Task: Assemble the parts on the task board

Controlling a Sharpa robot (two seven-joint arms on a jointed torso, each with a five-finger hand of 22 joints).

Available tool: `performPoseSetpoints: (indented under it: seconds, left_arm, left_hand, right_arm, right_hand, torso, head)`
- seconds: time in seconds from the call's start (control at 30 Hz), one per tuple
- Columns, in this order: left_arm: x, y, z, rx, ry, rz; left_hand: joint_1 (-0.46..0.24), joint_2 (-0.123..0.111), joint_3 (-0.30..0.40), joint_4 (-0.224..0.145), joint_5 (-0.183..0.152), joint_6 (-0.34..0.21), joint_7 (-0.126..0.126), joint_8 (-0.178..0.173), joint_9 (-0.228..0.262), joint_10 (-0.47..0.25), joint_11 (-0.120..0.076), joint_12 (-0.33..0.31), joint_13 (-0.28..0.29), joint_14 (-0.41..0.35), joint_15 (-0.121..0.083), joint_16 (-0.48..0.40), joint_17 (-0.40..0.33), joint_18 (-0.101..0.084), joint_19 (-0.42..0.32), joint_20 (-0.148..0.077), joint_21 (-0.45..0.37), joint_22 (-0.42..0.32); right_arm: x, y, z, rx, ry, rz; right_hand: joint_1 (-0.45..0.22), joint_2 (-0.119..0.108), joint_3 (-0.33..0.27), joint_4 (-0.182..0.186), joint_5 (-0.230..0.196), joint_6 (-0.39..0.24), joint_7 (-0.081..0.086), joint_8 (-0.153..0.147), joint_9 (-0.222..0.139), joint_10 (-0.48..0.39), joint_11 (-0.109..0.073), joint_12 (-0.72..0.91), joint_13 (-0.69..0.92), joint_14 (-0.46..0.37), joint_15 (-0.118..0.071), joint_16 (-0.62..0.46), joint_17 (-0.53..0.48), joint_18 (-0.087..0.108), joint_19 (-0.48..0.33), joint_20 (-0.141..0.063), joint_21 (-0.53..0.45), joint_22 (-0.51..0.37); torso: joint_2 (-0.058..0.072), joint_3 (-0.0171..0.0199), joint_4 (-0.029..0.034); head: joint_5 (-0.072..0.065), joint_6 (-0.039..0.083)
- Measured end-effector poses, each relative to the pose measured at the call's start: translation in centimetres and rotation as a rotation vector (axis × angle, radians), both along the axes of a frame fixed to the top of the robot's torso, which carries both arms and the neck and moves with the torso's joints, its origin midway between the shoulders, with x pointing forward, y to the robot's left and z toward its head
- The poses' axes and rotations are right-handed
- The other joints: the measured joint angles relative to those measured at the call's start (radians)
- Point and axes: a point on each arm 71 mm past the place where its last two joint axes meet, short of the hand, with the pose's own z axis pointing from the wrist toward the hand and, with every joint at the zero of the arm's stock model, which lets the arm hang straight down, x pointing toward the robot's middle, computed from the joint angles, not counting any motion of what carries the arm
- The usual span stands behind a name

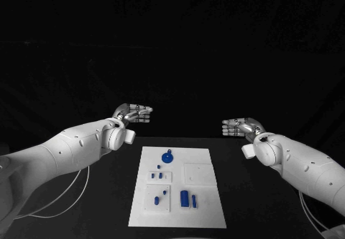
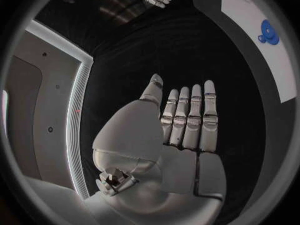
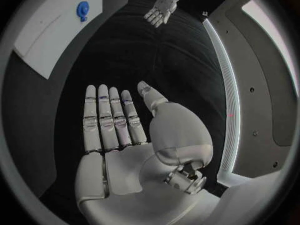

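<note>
The task board [image 1: 178, 186], a flat white rectangular plate with a matte face, lay lengthwise in the middle of the black desk [image 1: 244, 209], its long sides running away from the robot. Shallow square recesses were set into it, and small glossy blue parts sat on it: a round disc-shaped part [image 1: 167, 158] with a little knob beside it near the far end, two tiny pegs [image 1: 157, 175] in a small recess below that, an oval piece [image 1: 157, 200] in the near left recess, and a chunky upright block [image 1: 184, 197] with a slimmer bar [image 1: 194, 200] just beside it on the near right. One square recess [image 1: 199, 174] on the right held nothing blue. The left hand [image 1: 134, 114], silver and segmented with smooth metal plates, hung above the desk beyond the board's far left corner, well apart from every part; its own wrist view showed the fingers [image 2: 187, 117] straight and side by side, the thumb off to one side, the palm bare. The right hand [image 1: 238, 126] mirrored it beyond the far right corner, likewise flat, with fingers [image 3: 109, 117] extended and nothing in its grasp. Both white arms had smooth, rounded plastic shells.
</note>
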Motion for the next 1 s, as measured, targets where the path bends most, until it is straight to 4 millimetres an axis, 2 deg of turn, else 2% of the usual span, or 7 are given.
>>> performPoseSetpoints:
  seconds: [0.13,0.27,0.33,0.4,0.57,0.8,1.0]
  left_arm:
    - [0.3,0.0,0.0,-0.021,-0.007,0.018]
    - [0.3,0.1,-0.2,-0.032,-0.007,0.028]
    - [0.3,0.1,-0.2,-0.032,-0.006,0.028]
    - [0.2,0.0,-0.1,-0.035,-0.004,0.023]
    - [-0.7,-1.2,-0.2,-0.058,0.000,-0.001]
    - [-3.3,-3.5,0.0,-0.108,-0.004,-0.017]
    - [-6.0,-5.9,0.9,-0.154,-0.024,-0.016]
  left_hand:
    - [-0.006,0.000,0.008,-0.008,0.000,0.000,0.000,0.000,-0.001,-0.001,-0.001,0.000,0.000,-0.003,0.000,0.000,0.000,0.072,-0.007,0.048,0.000,-0.006]
    - [-0.052,-0.004,0.022,-0.009,-0.004,-0.031,-0.010,-0.007,-0.007,-0.035,-0.008,-0.007,-0.006,-0.036,-0.008,-0.008,-0.006,0.096,-0.038,0.054,-0.005,-0.014]
    - [-0.146,-0.015,0.040,-0.008,-0.016,-0.157,-0.032,-0.022,-0.021,-0.112,-0.029,-0.021,-0.019,-0.111,-0.028,-0.023,-0.019,0.054,-0.114,0.011,-0.021,-0.029]
    - [-0.251,-0.027,0.057,-0.006,-0.026,-0.392,-0.053,-0.036,-0.034,-0.339,-0.050,-0.034,-0.031,-0.335,-0.050,-0.035,-0.032,0.016,-0.339,-0.032,-0.035,-0.043]
    - [-0.545,-0.043,0.075,-0.005,-0.035,-0.753,-0.083,-0.052,-0.051,-0.758,-0.078,-0.049,-0.047,-0.747,-0.079,-0.051,-0.050,-0.031,-0.754,-0.090,-0.051,-0.063]
    - [-1.111,-0.051,0.084,-0.004,-0.041,-0.939,-0.098,-0.059,-0.060,-0.977,-0.093,-0.053,-0.055,-0.964,-0.094,-0.058,-0.059,-0.052,-0.971,-0.120,-0.062,-0.073]
    - [-1.274,-0.054,0.085,-0.002,-0.045,-0.988,-0.102,-0.060,-0.062,-1.037,-0.097,-0.057,-0.057,-1.021,-0.097,-0.058,-0.061,-0.052,-1.028,-0.127,-0.062,-0.075]
  right_arm:
    - [0.4,0.7,0.3,0.058,-0.048,-0.012]
    - [0.5,1.1,0.4,0.081,-0.068,-0.012]
    - [0.4,1.0,0.4,0.079,-0.067,-0.012]
    - [0.4,1.0,0.5,0.075,-0.067,-0.010]
    - [0.1,2.0,1.5,0.072,-0.086,0.018]
    - [-1.2,5.4,3.7,0.101,-0.140,0.061]
    - [-3.3,7.6,5.6,0.141,-0.182,0.052]
  right_hand:
    - [0.013,0.013,-0.016,0.002,0.000,-0.004,0.000,0.000,0.000,-0.015,0.005,0.000,-0.002,-0.009,0.006,0.000,-0.020,0.073,-0.016,0.065,0.000,-0.085]
    - [-0.009,0.012,-0.057,0.026,-0.008,-0.038,-0.004,-0.007,-0.006,-0.048,0.001,-0.007,-0.008,-0.043,0.006,-0.007,-0.027,0.062,-0.106,0.047,0.001,-0.096]
    - [-0.084,0.001,-0.102,0.065,-0.052,-0.193,-0.024,-0.021,-0.019,-0.121,-0.024,-0.021,-0.020,-0.116,-0.018,-0.021,-0.039,0.010,-0.297,-0.009,-0.013,-0.110]
    - [-0.184,-0.011,-0.147,0.103,-0.095,-0.425,-0.051,-0.035,-0.032,-0.346,-0.052,-0.034,-0.032,-0.343,-0.044,-0.034,-0.052,-0.043,-0.493,-0.066,-0.029,-0.124]
    - [-0.688,-0.029,-0.209,0.157,-0.156,-0.769,-0.086,-0.051,-0.049,-0.761,-0.089,-0.048,-0.048,-0.764,-0.081,-0.049,-0.069,-0.112,-0.763,-0.142,-0.046,-0.142]
    - [-0.983,-0.038,-0.238,0.186,-0.184,-0.945,-0.104,-0.058,-0.058,-0.979,-0.108,-0.054,-0.056,-0.984,-0.100,-0.054,-0.077,-0.140,-0.899,-0.180,-0.057,-0.152]
    - [-1.063,-0.041,-0.246,0.189,-0.190,-0.990,-0.111,-0.058,-0.060,-1.037,-0.113,-0.057,-0.058,-1.043,-0.105,-0.059,-0.079,-0.154,-0.934,-0.190,-0.058,-0.153]
  torso:
    - [-0.009,0.0044,-0.0009]
    - [-0.014,0.0070,-0.0011]
    - [-0.013,0.0069,-0.0007]
    - [-0.012,0.0084,0.0014]
    - [-0.002,0.0198,0.0169]
    - [0.020,0.0442,0.0511]
    - [0.027,0.0524,0.0622]
  head:
    - [0.005,0.029]
    - [0.009,0.043]
    - [0.008,0.043]
    - [0.004,0.046]
    - [-0.015,0.071]
    - [-0.049,0.115]
    - [-0.056,0.125]
